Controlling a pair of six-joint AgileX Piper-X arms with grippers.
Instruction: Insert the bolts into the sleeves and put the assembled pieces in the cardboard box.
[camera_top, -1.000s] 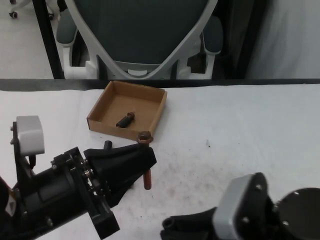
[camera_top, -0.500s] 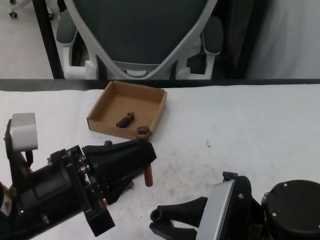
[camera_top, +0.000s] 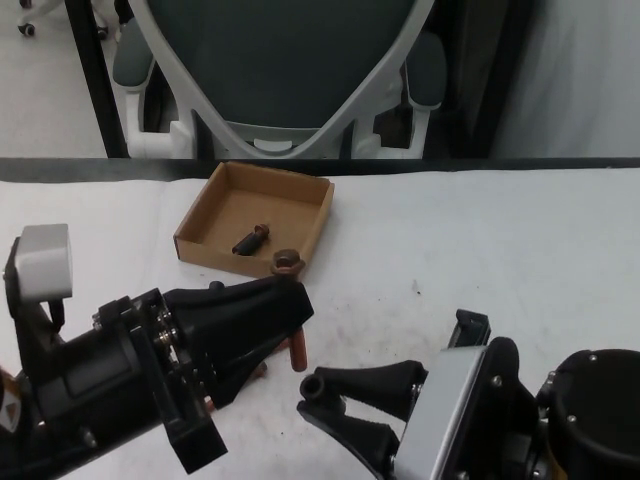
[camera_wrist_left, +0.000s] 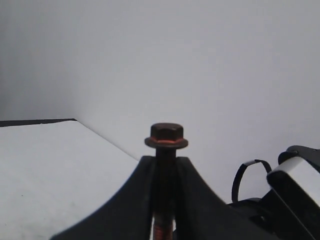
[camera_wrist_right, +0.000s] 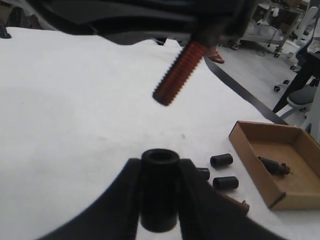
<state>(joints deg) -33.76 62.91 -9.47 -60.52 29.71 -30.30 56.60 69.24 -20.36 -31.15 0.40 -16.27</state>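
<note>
- White cloth covers the bench (camera_top: 500, 250); a chair (camera_top: 280, 60) stands behind its far edge.
- The box (camera_top: 318, 222) sits at the far left of the bench, with one assembled piece (camera_top: 251, 239) lying inside.
- The left arm lies low at the near left, angled forward and towards the middle.
- The left gripper (camera_top: 285, 300) is closed on a bolt (camera_wrist_left: 166, 142). The fingers (camera_wrist_left: 187, 172) pinch the shank just under the head, head up, with the threaded end (camera_wrist_right: 177, 75) hanging free below.
- The right arm sits low at the near right, its wrist turned towards the left arm.
- The right gripper (camera_top: 325, 395) is closed on a sleeve (camera_wrist_right: 159, 190), held upright with the open bore facing up.
- The bolt's threaded tip hangs above the sleeve's mouth, tilted and a little off to one side. The two parts are apart.
- Three loose sleeves (camera_wrist_right: 221, 160) lie on the cloth near the box's front wall, with another bolt (camera_wrist_right: 232, 201) beside them.
</note>
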